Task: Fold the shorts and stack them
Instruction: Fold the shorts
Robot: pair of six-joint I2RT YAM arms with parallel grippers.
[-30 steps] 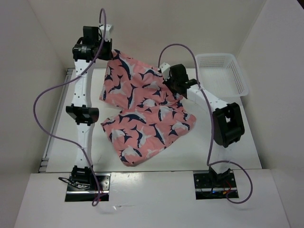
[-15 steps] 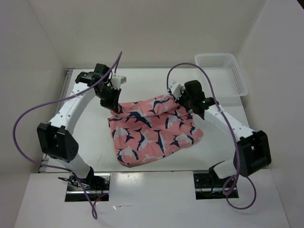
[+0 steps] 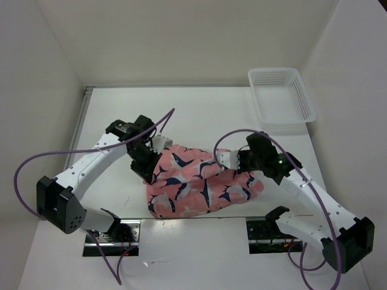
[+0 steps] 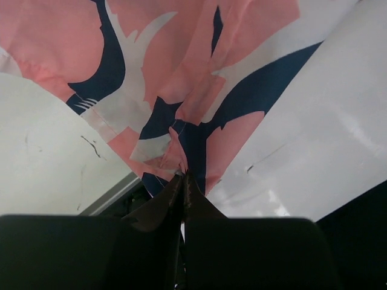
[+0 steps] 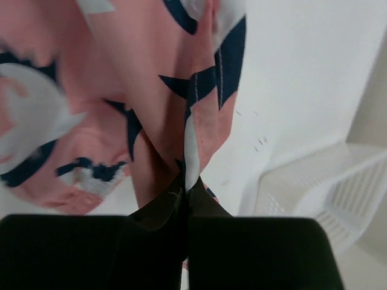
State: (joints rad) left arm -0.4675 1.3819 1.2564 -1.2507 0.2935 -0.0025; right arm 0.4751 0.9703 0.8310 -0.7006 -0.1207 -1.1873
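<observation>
The left gripper (image 4: 183, 179) is clenched on one side of the shorts (image 3: 193, 184); the right gripper (image 5: 186, 183) grasps the other side, low over the counter (image 3: 199, 115).

**Tally: Ones and Twos**

One pair of shorts (image 3: 199, 181). One white mesh basket (image 3: 284, 119), far right. One table (image 3: 199, 112). Two grippers: the left gripper (image 4: 183, 176) and the right gripper (image 5: 185, 181). Two purple cables (image 3: 240, 131), one per arm.

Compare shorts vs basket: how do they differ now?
Shorts are coral with a shark print; basket is plain white mesh. Shorts lie bunched near the front edge of the table; basket sits at its far right corner. Left claw and right claw pinch the shorts; nothing touches the basket. Both are on the table.
</observation>
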